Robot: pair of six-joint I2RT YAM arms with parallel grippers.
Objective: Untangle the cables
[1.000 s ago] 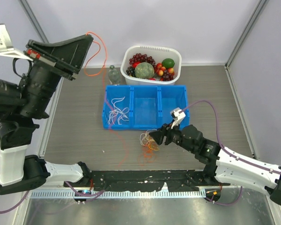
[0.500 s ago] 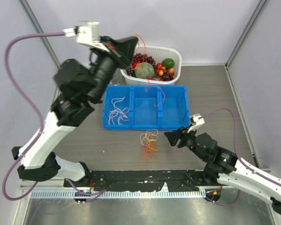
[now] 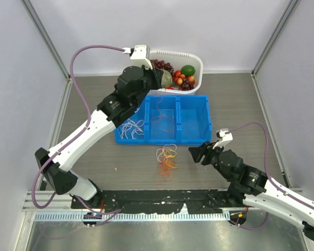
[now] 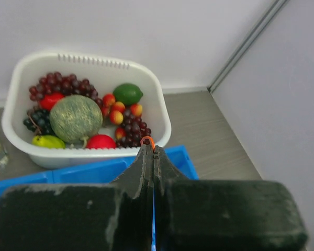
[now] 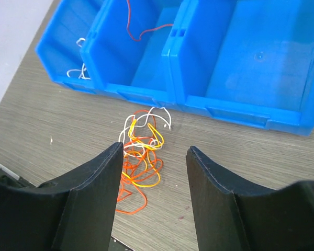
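The left claw (image 4: 149, 150) is pressed together, pinching a thin red-orange cord (image 4: 147, 139) at its tips, up over the far side of the blue plastic three-compartment bin (image 3: 199, 138), just short of the white plastic basket of fruit (image 3: 197, 60) at the table's (image 3: 94, 151) far edge. The cord trails down into the bin's middle compartment. A few curly white cords (image 3: 131, 127) lie in the left compartment. A loose tangle of orange, yellow and white cords (image 5: 141, 157) sits on the table between the bin and the near edge, with the right claw (image 5: 153, 152) spread wide, held well up, off to the tangle's right, touching nothing.
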